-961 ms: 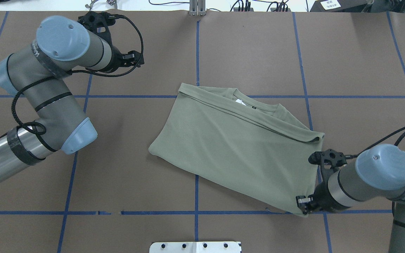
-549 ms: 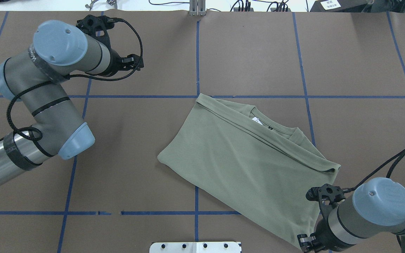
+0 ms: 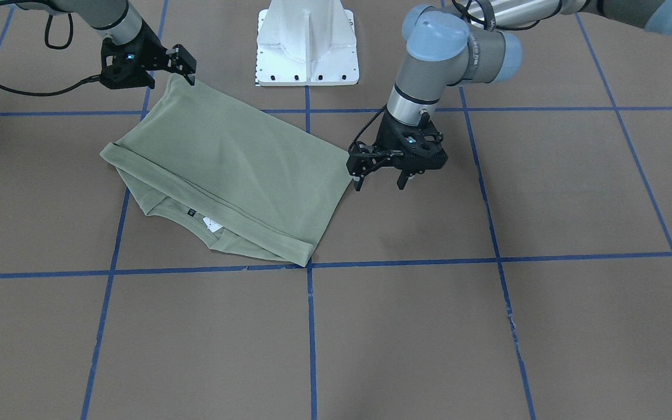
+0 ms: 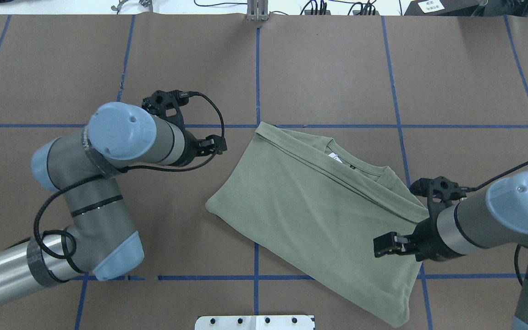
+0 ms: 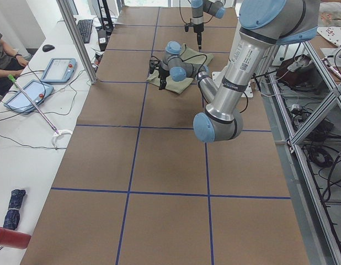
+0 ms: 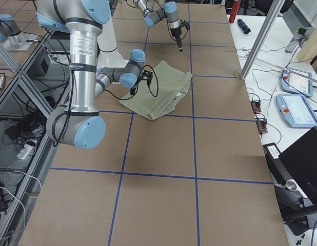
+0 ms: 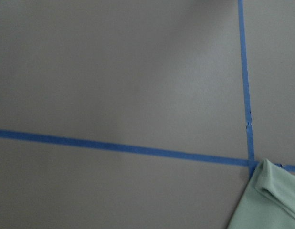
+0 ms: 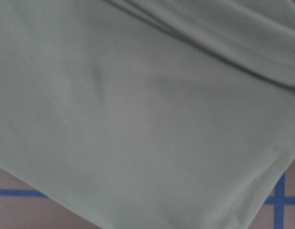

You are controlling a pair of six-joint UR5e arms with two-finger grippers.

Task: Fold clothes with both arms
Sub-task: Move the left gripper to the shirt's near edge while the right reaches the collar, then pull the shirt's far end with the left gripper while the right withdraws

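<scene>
The olive-green shirt (image 4: 319,215) lies folded flat and askew on the brown table, neck side far from the robot, with its white tag (image 4: 335,157) and black label (image 4: 352,167) showing. It also shows in the front view (image 3: 225,169). My left gripper (image 4: 218,145) is open and empty, low over the table just beside the shirt's left edge; the front view (image 3: 380,184) shows its spread fingers. My right gripper (image 4: 383,245) hovers over the shirt's right part and looks open in the front view (image 3: 187,64), holding nothing. The right wrist view shows mostly shirt fabric (image 8: 147,114).
Blue tape lines (image 4: 257,73) mark a grid on the table. The white pedestal base (image 3: 307,46) stands at the robot's edge, close to the shirt's near corner (image 4: 399,321). Tablets (image 5: 57,69) and a seated person lie beyond the table's far side.
The right gripper dragged the shirt toward the robot's side, then let go of its corner and moved back over the shirt. The left arm swung in from the far left to the shirt's left edge.
</scene>
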